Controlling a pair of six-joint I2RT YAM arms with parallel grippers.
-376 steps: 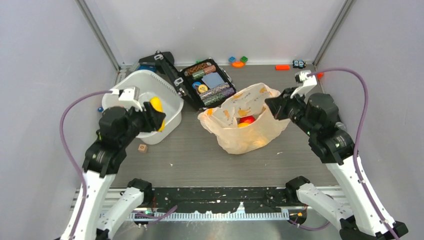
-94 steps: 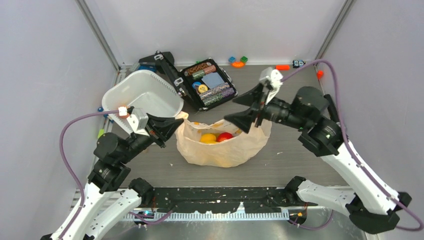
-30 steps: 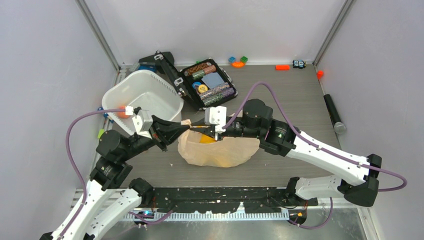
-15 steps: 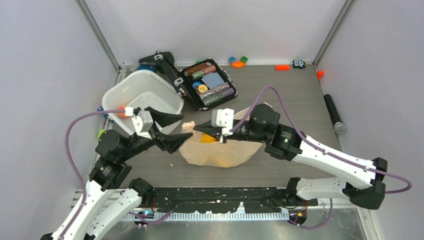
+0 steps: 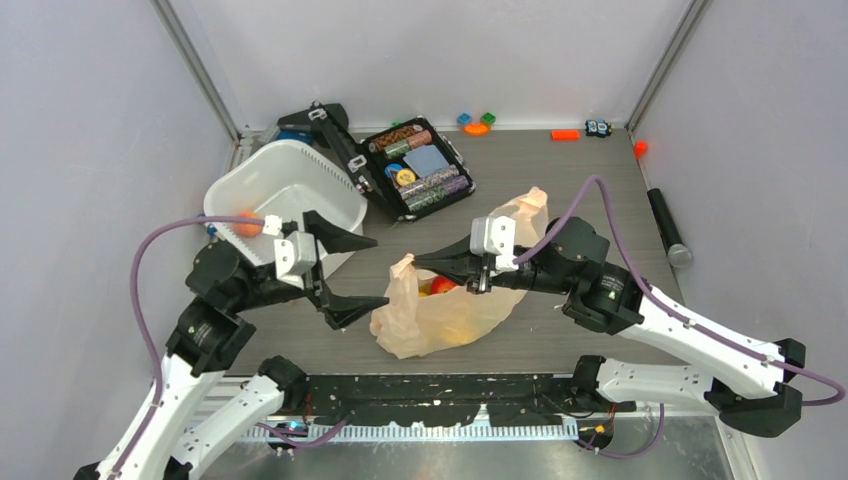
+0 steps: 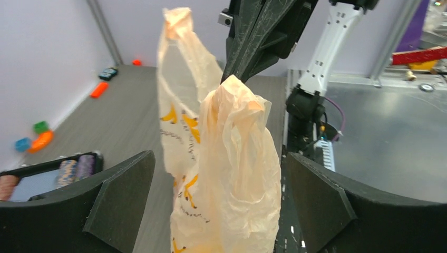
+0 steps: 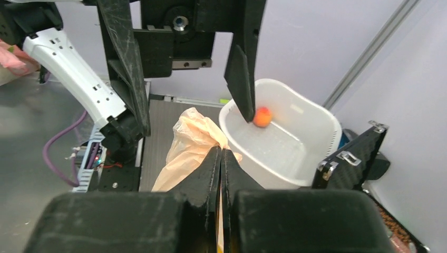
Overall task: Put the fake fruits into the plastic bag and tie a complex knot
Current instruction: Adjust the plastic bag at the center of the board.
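The right gripper (image 5: 418, 263) is clamped on the crinkly, translucent peach bag (image 5: 455, 318), pinching one handle. Glossy fruits (image 5: 440, 286) sit inside. At the bag's nine o'clock, the left gripper (image 5: 380, 270) gapes wide, holding nothing.

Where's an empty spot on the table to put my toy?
The biggest bare patch is the back right of the table, between the chip case, the small toys by the back wall and the black cylinder. It is crowded at back left with the white tub, and in the middle, where the right pincer holds the plastic bag.
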